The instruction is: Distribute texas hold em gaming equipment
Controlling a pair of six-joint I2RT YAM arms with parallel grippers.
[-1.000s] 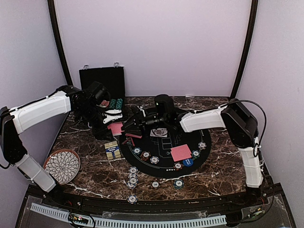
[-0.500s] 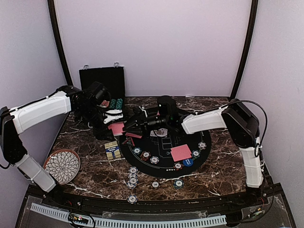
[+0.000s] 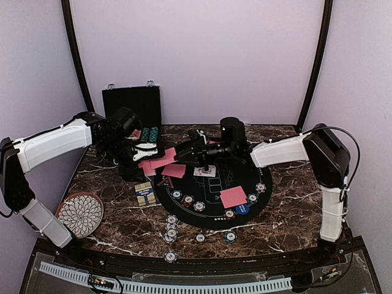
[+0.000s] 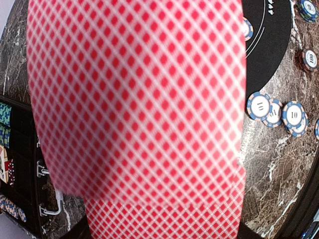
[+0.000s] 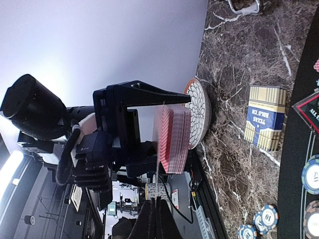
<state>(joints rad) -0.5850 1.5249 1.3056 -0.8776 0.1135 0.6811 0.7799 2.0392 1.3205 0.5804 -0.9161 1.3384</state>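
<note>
My left gripper (image 3: 146, 154) is shut on a deck of red-backed playing cards (image 3: 149, 164) at the left edge of the round black mat (image 3: 211, 215). In the left wrist view the deck (image 4: 164, 219) and a blurred card over it hide the jaws. My right gripper (image 3: 187, 152) is shut on one card (image 3: 165, 157) that still overlaps the deck. That card (image 5: 158, 149) shows edge-on in front of the deck (image 5: 175, 139) in the right wrist view. Red-backed cards (image 3: 233, 197) lie on the mat. Poker chips (image 3: 188, 199) line its front edge, with a blue button (image 3: 242, 208).
The black hinged case (image 3: 131, 105) stands open at the back left with chips (image 3: 150, 133) in it. The flower-patterned plate (image 3: 79, 214) sits front left, a small card box (image 3: 144, 193) beside the mat. Loose chips (image 3: 171, 233) lie in front of the mat.
My right gripper has moved right, away from the deck, drawing one card out with it. The left arm has held still with the deck.
</note>
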